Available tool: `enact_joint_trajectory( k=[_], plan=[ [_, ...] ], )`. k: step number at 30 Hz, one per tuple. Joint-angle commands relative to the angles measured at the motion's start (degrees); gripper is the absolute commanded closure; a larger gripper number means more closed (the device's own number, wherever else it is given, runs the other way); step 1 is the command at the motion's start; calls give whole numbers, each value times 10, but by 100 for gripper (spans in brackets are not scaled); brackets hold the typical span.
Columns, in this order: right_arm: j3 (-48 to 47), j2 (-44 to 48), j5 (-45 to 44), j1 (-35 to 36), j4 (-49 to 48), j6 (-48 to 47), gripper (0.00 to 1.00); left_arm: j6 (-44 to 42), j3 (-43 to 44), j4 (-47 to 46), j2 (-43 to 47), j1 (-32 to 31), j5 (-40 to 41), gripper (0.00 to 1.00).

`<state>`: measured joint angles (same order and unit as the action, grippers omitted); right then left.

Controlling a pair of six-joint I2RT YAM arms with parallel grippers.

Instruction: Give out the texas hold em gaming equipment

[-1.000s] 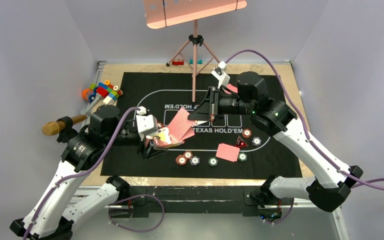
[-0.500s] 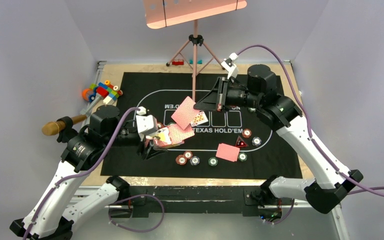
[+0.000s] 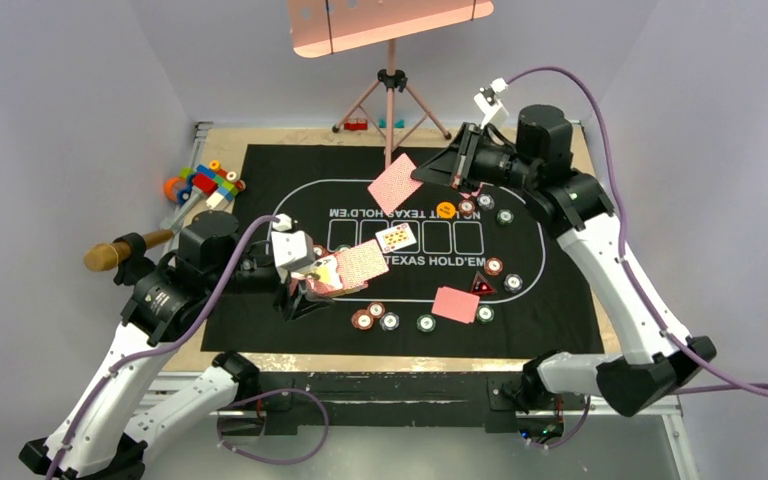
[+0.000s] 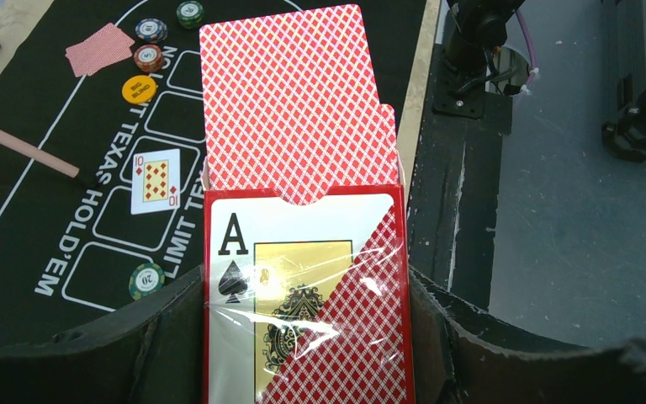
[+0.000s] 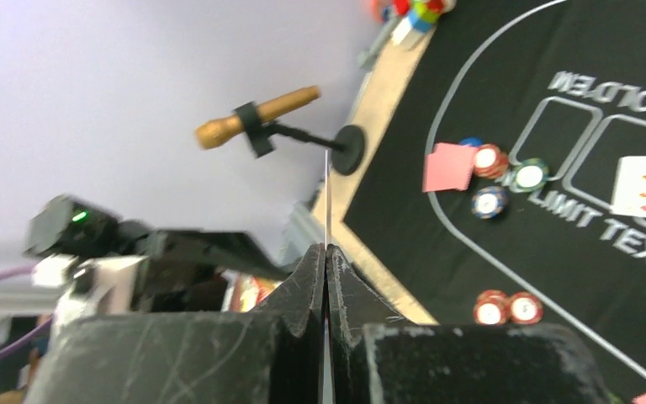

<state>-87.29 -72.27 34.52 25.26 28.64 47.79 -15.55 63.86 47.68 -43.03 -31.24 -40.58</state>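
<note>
While the right tool [image 3: 426,172] pinches a card [image 3: 393,185] near the tripod pole [image 3: 390,115], the left tool [image 3: 300,290] clamps the deck [image 4: 303,295]; chips [image 3: 376,317] lie nearby.

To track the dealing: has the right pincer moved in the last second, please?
Yes: the right pincer, gripping a card, has moved from the printed boxes toward the far edge of the mat.

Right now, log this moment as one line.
left gripper: shut on card box | right gripper: shut on one card above mat | ten of diamonds: face-up on mat
</note>
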Motion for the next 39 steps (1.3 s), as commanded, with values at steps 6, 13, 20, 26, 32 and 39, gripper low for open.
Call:
enact_joint_trajectory(
  k=[6, 13, 20, 26, 32, 39],
  plan=[
    [-8, -113, -227, -4, 48, -171, 100, -3, 9, -17, 10, 3, -20, 100],
    [-65, -222, -504, 36, 90, -280, 100, -1, 10, -18, 9, 3, -19, 100],
    [-75, -302, -730, 137, 75, -349, 100, 0, 14, -12, 9, 2, -17, 100],
    [-56, -375, -852, 200, 68, -377, 100, 8, 12, -14, 11, 3, -20, 100],
    [-41, -426, -949, 244, 79, -381, 100, 9, 9, -11, 16, 3, -20, 100],
    [-37, -445, -876, 249, 83, -347, 100, 10, 8, -8, 20, 2, -21, 100]
  ],
)
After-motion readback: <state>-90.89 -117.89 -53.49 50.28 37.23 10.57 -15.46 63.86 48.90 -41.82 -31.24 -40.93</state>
